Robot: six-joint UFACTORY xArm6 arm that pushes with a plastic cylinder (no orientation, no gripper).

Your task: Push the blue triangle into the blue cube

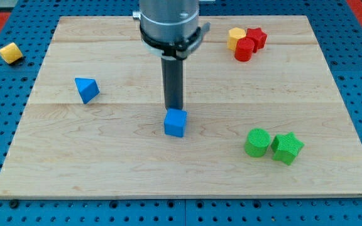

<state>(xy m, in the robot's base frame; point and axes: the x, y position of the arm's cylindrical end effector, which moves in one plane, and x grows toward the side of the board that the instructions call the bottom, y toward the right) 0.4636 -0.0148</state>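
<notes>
The blue triangle (87,90) lies on the wooden board (105,163) at the view's left. The blue cube (175,123) sits near the board's middle, well to the right of the triangle. My tip (174,110) is right behind the blue cube, at its top edge, touching or almost touching it. The tip is far to the right of the blue triangle.
A green cylinder (256,142) and a green star block (287,148) sit together at the lower right. A yellow block (235,37), a red cylinder (244,49) and a red star block (257,37) cluster at the upper right. A yellow block (10,53) lies off the board at the left.
</notes>
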